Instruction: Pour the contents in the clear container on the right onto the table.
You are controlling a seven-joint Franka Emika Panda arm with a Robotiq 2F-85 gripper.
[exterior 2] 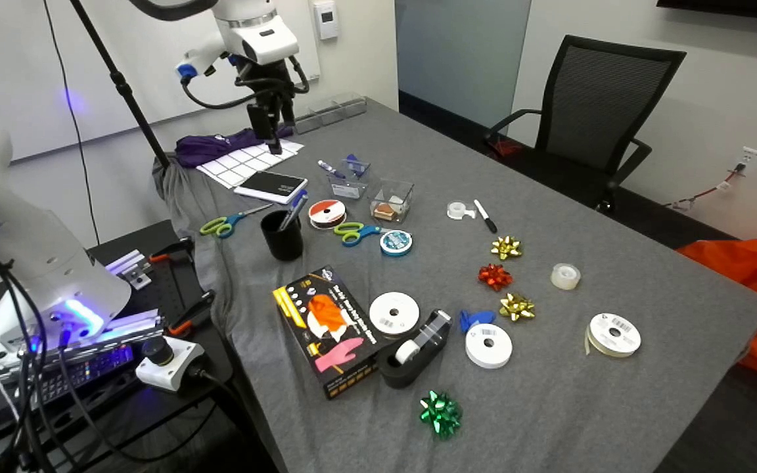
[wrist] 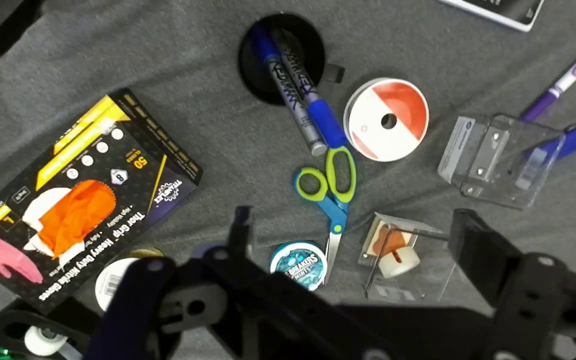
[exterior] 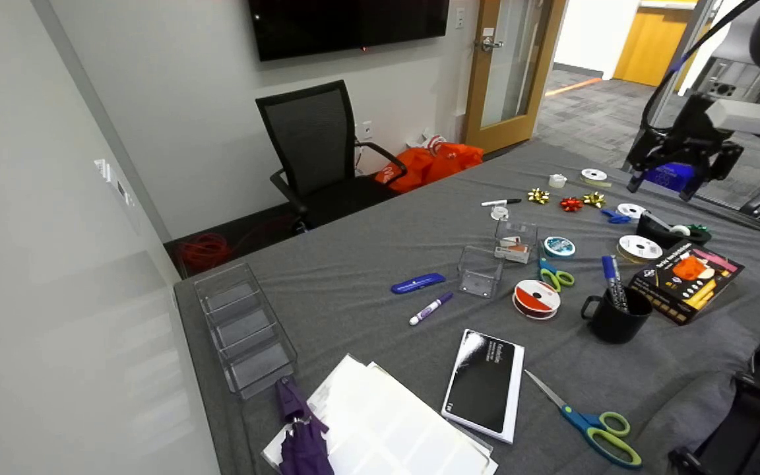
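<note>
The clear container (exterior: 516, 229) is a small open tub standing on the grey table (exterior: 367, 251). It also shows in an exterior view (exterior 2: 403, 190) and in the wrist view (wrist: 394, 292). It holds a small white roll (wrist: 401, 261) and a flat cream and brown piece (wrist: 388, 239). My gripper (wrist: 355, 222) is open and empty, high above the table. In the wrist view the container appears between the fingertips, nearer the right one, which overlaps its edge. The gripper also shows in both exterior views (exterior: 660, 188) (exterior 2: 275, 139), apart from everything.
A second clear tub (wrist: 505, 160) stands close beside it, with a blue object and a purple marker. A mints tin (wrist: 298, 265), scissors (wrist: 337, 212) and a ribbon spool (wrist: 400, 107) lie near. A black mug (exterior: 617, 324) with markers and a glove box (exterior: 687, 280) stand farther off.
</note>
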